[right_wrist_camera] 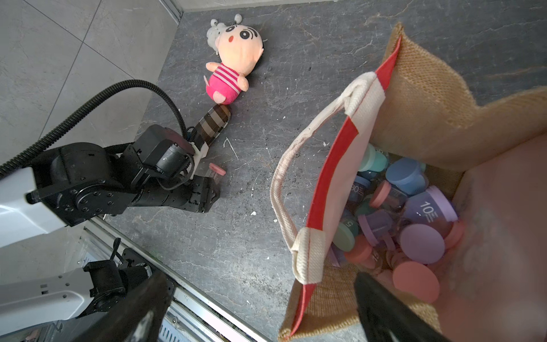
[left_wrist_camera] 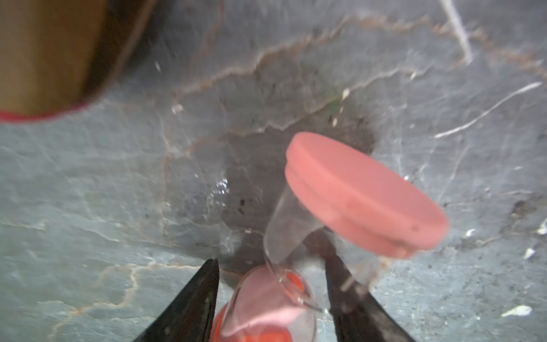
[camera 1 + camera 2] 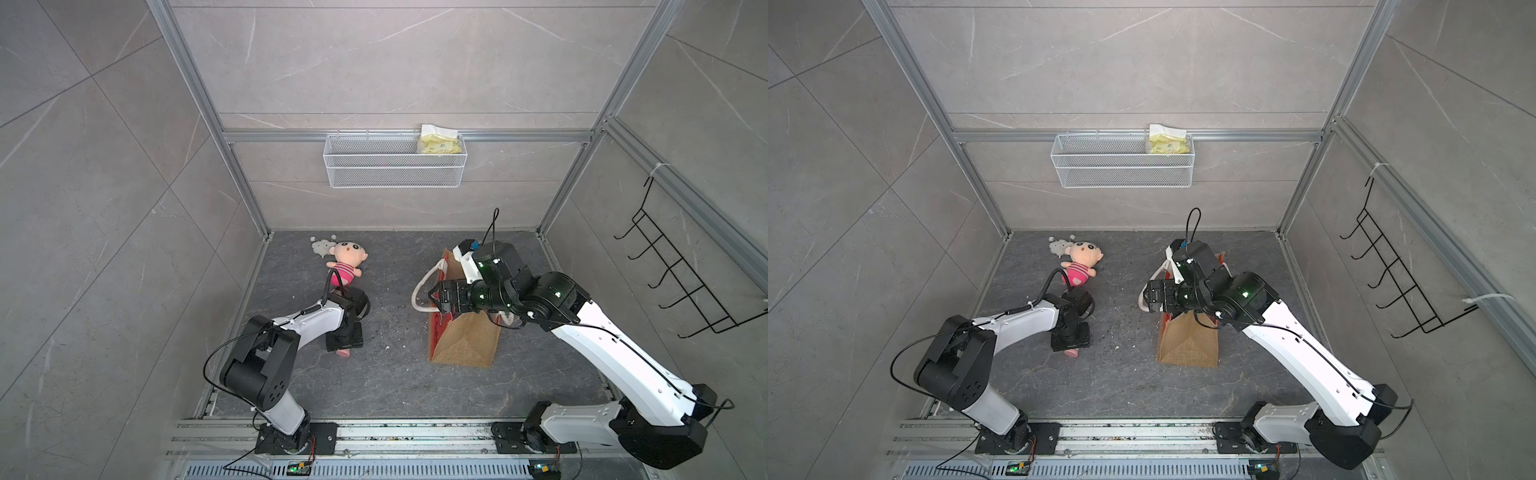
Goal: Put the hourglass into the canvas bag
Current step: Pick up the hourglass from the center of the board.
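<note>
The canvas bag (image 1: 420, 97) stands at the right with its mouth open, and it contains many small capped timers (image 1: 421, 242) in purple, blue, teal and pink, some marked with numerals. The right pincer (image 1: 263, 279) hovers above the bag's left red-edged panel and its white handle (image 1: 281, 189), with the jaws wide apart. At the left, the left pincer (image 1: 214, 189) sits low on the dark surface (image 1: 296, 74) beside the pink-capped hourglass (image 1: 218, 170); farther back lies the plush doll (image 1: 233, 59), with a brown checked object (image 1: 213, 123) between the doll and the left arm.
</note>
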